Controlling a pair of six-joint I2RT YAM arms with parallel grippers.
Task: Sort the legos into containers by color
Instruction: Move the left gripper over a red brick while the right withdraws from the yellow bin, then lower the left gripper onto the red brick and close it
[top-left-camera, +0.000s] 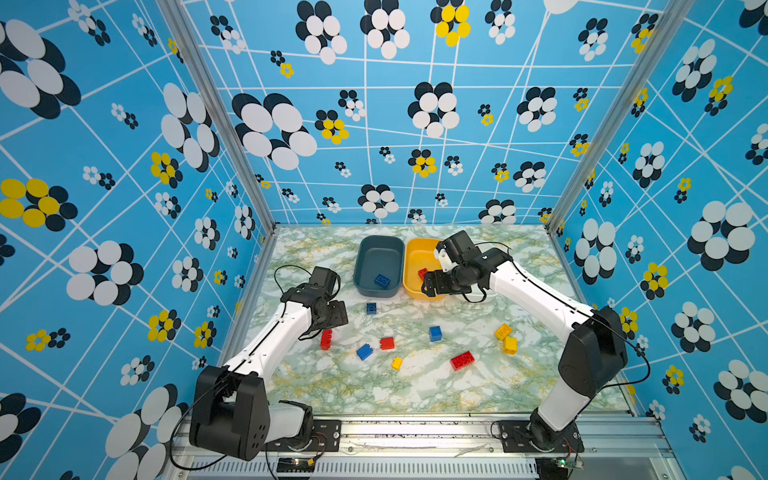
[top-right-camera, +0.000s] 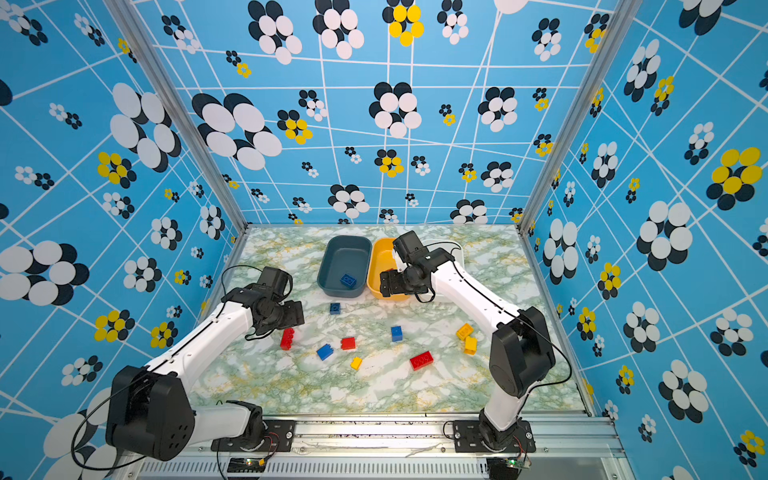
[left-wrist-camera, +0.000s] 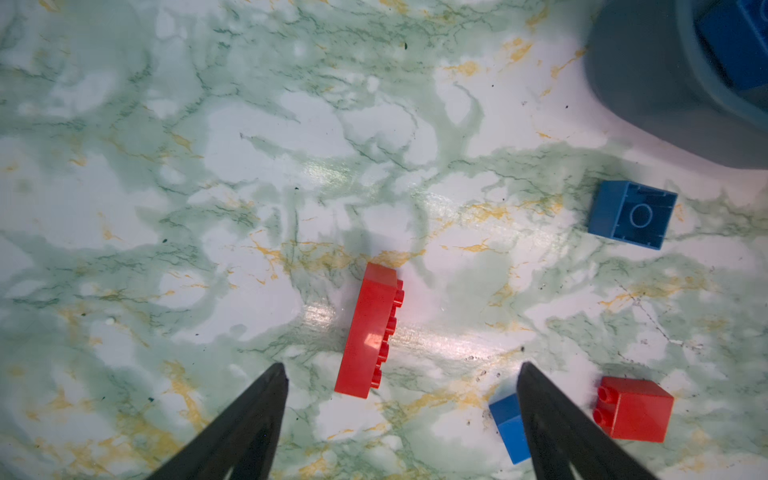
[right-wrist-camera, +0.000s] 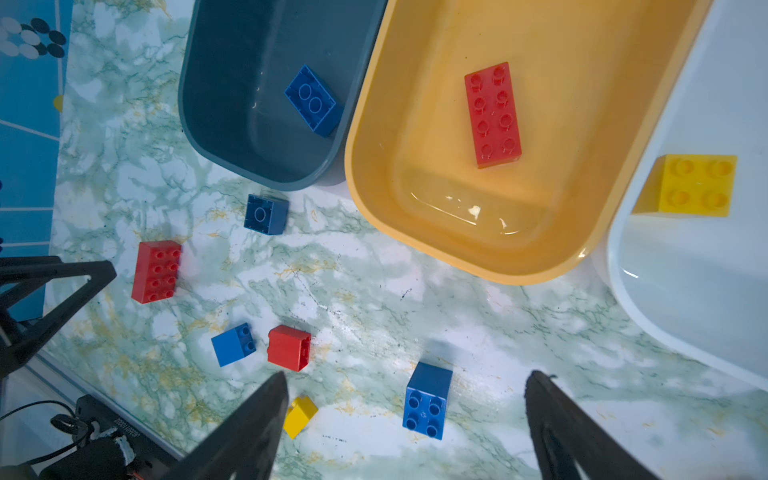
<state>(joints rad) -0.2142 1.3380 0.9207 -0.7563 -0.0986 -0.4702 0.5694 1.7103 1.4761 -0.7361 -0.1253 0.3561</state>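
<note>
teal tub (right-wrist-camera: 249, 145), orange-yellow tub (right-wrist-camera: 582, 124), white tub (right-wrist-camera: 685, 291), red bricks (right-wrist-camera: 493, 114), blue bricks (right-wrist-camera: 313, 99), yellow bricks (right-wrist-camera: 696, 185), green-veined marble table (right-wrist-camera: 374, 299)

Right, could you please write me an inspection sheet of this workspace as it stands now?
Surface: marbled tabletop, glossy and flat.
Job's things: teal tub holds one blue brick; orange-yellow tub holds one red brick; white tub holds one yellow brick; nine loose bricks lie on the tabletop, three of each colour.
Clutter: nothing seen.
Grippers: left gripper open, empty, above the long red brick; right gripper open, empty, over the orange-yellow tub's near end.
Cables: black cables hang in loose loops on both sides; none seen snagged.
Surroundings: flower-print walls; metal rail in front.
</note>
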